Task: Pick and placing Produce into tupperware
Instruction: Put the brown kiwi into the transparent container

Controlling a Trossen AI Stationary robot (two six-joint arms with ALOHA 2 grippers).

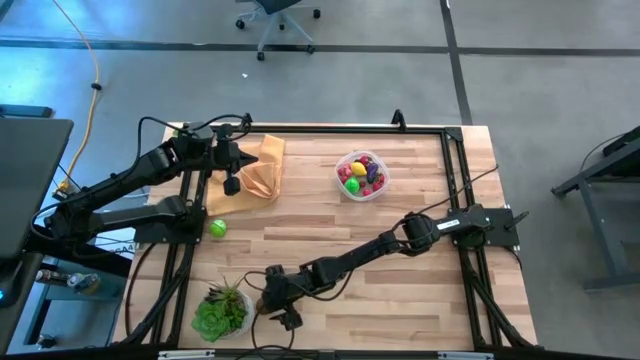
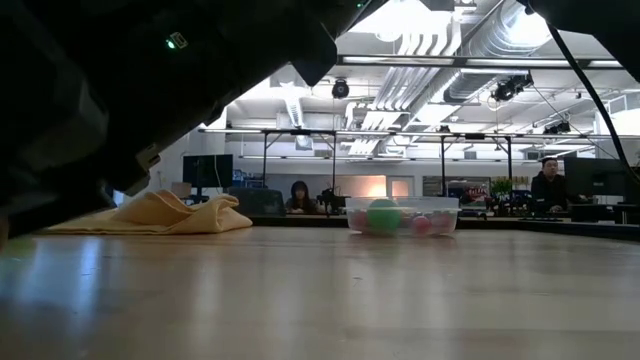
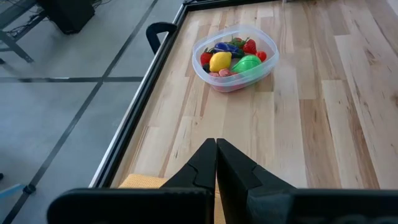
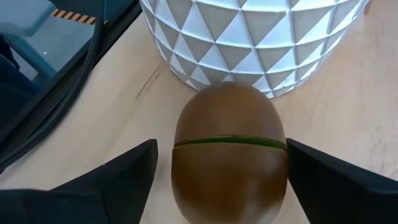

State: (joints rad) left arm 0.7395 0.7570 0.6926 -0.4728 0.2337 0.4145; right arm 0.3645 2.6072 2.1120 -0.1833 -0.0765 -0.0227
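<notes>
The clear tupperware (image 1: pixel 361 175) stands at the table's far middle and holds several pieces of produce, yellow, green, red and purple (image 3: pixel 233 59). A brown egg-shaped piece with a green seam (image 4: pixel 229 155) lies on the table against the white pot (image 4: pixel 249 37). My right gripper (image 4: pixel 221 146) is open near the table's front left (image 1: pixel 265 300), one finger on each side of the brown piece. A green ball (image 1: pixel 217 228) lies on the table at the left. My left gripper (image 3: pixel 216 163) is shut and hovers over the tan cloth (image 1: pixel 258 172), holding nothing. My right gripper comes at the brown piece slanting down, toward the pot. One fingertip (image 4: pixel 298 155) stands right at the piece's side; I cannot tell whether it touches. The other fingertip (image 4: pixel 146 155) is apart from it. The piece rests on the table.
The leafy plant in the white pot (image 1: pixel 222 312) stands at the front left corner, just beyond my right gripper. The tan cloth (image 2: pixel 150 213) lies crumpled at the far left. Bare wood lies between the pot and the tupperware (image 2: pixel 402 217). People sit in the room beyond.
</notes>
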